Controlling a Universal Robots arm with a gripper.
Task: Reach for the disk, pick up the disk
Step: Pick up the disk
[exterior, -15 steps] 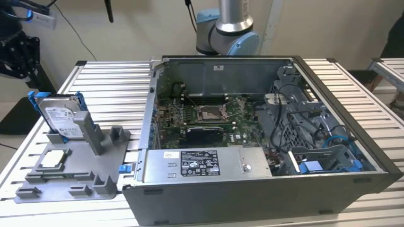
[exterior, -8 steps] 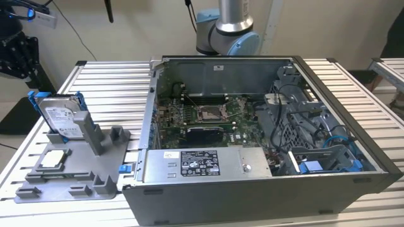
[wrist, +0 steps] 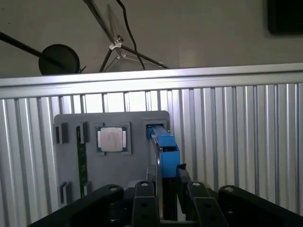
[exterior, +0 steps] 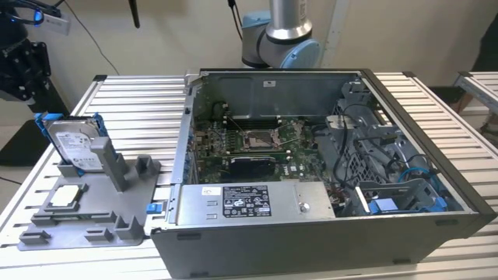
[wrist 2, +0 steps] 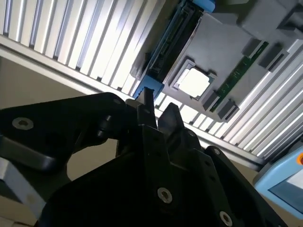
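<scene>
While my fingers [wrist: 144, 191] hung parted above the upright disk [wrist: 165, 153], nothing held, I judged: keep its edge centred between them, descend straight.

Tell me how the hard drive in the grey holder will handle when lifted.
The hard drive looks like rigid metal, so probably stiff and heavy for its size. It stands on edge in the grey holder, so a sideways push might tip it. Its smooth faces may slip.

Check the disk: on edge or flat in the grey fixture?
On edge: the disk stands upright in a slot of the grey fixture, label face showing.
</scene>
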